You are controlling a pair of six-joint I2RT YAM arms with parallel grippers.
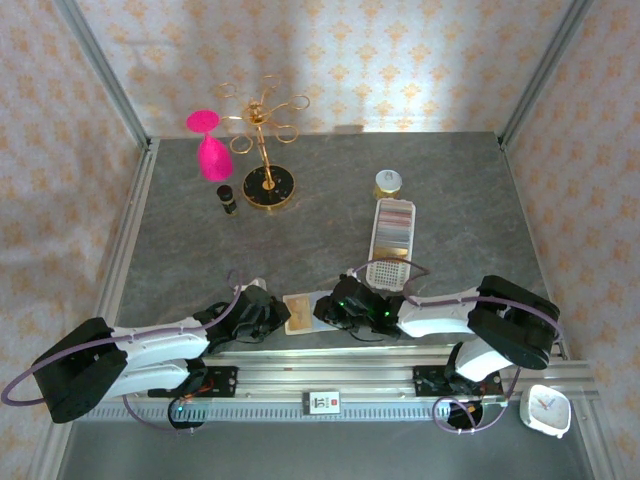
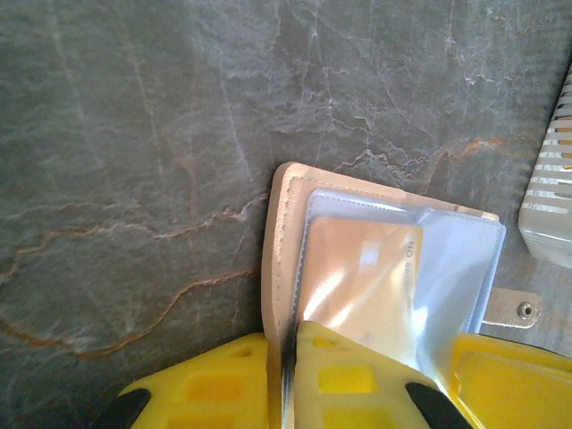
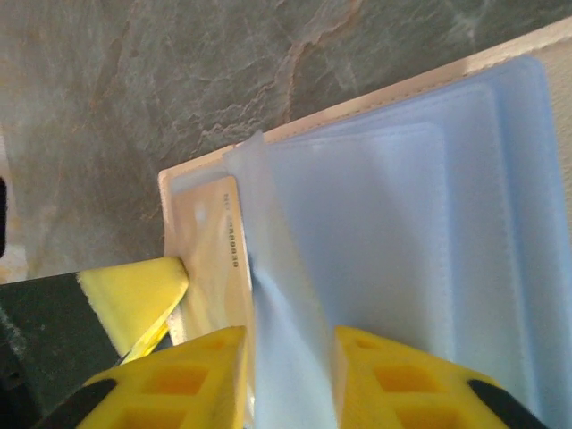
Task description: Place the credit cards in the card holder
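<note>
Card holder pinned open at the near edge of a grey, veined stone-look desk [image 1: 330,200], boxed in by pale floral wallpaper.

From overhead, the white perforated tray [image 1: 392,240] lay right of centre and the beige card holder [image 1: 300,312] sat between both arms. The left end effector [image 1: 272,318] was clamped on the holder's left cover. The left wrist view added its snap tab [image 2: 518,310]. In the right wrist view, the right end effector [image 3: 290,357] stood open astride a clear sleeve [image 3: 357,223], beside the sleeved credit card [image 3: 223,259].
</note>
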